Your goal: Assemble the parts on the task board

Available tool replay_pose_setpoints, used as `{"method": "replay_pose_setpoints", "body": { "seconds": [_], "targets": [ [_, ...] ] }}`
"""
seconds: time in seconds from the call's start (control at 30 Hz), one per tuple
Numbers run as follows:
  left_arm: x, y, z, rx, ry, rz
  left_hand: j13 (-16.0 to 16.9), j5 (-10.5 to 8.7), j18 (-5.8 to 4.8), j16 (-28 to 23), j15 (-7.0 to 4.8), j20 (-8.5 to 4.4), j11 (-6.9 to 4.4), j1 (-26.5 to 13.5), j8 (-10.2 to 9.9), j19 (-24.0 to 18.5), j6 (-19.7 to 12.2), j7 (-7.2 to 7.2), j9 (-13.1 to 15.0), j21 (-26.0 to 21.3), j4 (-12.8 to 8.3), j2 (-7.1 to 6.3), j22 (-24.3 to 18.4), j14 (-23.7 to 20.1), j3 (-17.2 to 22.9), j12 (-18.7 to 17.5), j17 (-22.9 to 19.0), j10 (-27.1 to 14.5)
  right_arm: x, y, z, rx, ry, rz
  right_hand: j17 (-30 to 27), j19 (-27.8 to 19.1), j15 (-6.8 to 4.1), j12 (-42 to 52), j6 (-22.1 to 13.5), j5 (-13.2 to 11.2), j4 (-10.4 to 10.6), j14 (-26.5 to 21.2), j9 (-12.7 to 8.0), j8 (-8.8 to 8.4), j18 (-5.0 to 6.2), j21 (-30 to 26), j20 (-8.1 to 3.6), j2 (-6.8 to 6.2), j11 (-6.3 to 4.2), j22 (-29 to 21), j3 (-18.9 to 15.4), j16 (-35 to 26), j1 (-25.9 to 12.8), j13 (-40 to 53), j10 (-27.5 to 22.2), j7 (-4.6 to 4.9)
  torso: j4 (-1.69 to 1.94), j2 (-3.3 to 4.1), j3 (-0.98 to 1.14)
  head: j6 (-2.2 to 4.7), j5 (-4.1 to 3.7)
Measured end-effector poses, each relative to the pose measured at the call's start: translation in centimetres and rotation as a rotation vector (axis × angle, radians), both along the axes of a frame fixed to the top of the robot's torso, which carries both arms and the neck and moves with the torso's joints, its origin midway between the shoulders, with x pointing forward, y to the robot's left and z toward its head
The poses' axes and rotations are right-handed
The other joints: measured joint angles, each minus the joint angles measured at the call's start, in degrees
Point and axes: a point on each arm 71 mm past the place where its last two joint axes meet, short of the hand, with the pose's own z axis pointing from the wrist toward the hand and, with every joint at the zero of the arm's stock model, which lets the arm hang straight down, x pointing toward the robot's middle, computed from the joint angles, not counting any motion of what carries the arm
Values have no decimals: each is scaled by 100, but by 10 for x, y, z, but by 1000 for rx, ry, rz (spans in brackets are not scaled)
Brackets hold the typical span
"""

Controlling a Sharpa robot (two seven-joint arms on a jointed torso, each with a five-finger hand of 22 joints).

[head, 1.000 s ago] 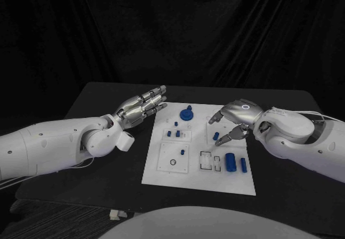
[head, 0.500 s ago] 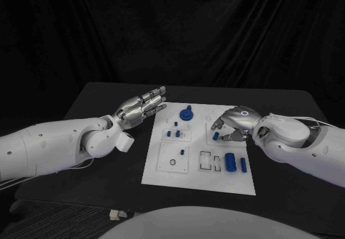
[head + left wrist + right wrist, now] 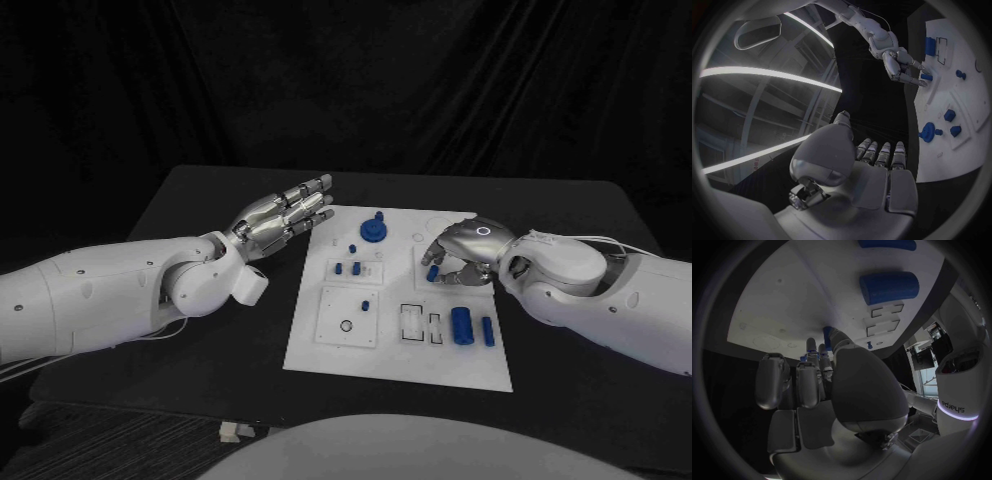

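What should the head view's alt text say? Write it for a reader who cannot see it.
The right hand reaches down onto the white task board, fingers curled over a small blue part near its right edge. The left hand hovers flat beside the board's left edge, holding nothing.

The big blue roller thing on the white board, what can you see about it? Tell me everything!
The big blue roller is a fat, smooth cylinder that looks like plastic. It lies on its side near the front right part of the white task board, beside two outlined cutouts and a thinner blue bar. Nothing touches it except the board. The right wrist view shows its round end and plain surface.
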Motion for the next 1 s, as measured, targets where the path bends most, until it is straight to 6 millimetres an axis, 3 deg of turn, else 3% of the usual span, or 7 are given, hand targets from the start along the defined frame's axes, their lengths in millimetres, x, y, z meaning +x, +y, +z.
{"method": "replay_pose_setpoints", "body": {
  "seconds": [0.37,0.67,0.83,0.87,1.0],
  "targets": [
    [0,0,0,-1,1,-2,-1,19,1,0,20,35,0,0,22,7,0,0,-1,0,-16,0,-1,-21,16,0,0,0,0,3,-6,-7,16,13,-43,0,-37,0,603,-50,-17,6,174,352,0,-61,0,-53,-60,1,351,0,98,0,250,94,-1,1,0,0,36],
    [0,0,-2,-1,3,-3,-1,42,0,0,20,35,0,26,21,7,21,20,-1,0,-15,26,-1,-21,47,0,0,0,-1,3,-6,-1,18,31,-45,20,-97,39,806,-51,-87,-15,282,479,-1,-101,-21,-55,-155,0,564,-21,220,16,548,169,3,1,0,0,20],
    [0,-1,-3,-2,6,-6,-1,99,7,0,20,76,0,104,70,6,140,139,24,0,-31,19,2,-21,63,0,-3,0,-3,2,-4,16,13,38,-36,41,-97,55,934,-105,-174,-15,312,562,-1,-144,-41,-70,-201,0,729,-21,355,16,679,195,3,1,0,0,36],
    [0,-1,-3,-2,7,-7,-1,108,98,0,20,76,0,151,96,6,192,187,38,0,-31,26,2,-21,63,0,-4,0,-3,2,-4,21,13,39,-31,40,-97,55,950,-187,-189,-15,312,576,0,-144,-41,-74,-178,0,773,-21,378,15,702,211,3,1,0,0,41],
    [0,-2,-4,-2,10,-10,-1,130,95,0,20,76,0,159,133,6,318,255,55,0,-15,23,2,-21,79,0,-4,0,-5,0,-2,43,9,39,-15,40,-97,55,962,-405,-244,-15,311,601,-1,-144,-41,-60,-174,0,941,-21,410,7,768,223,-1,0,0,0,57]
  ]
}}
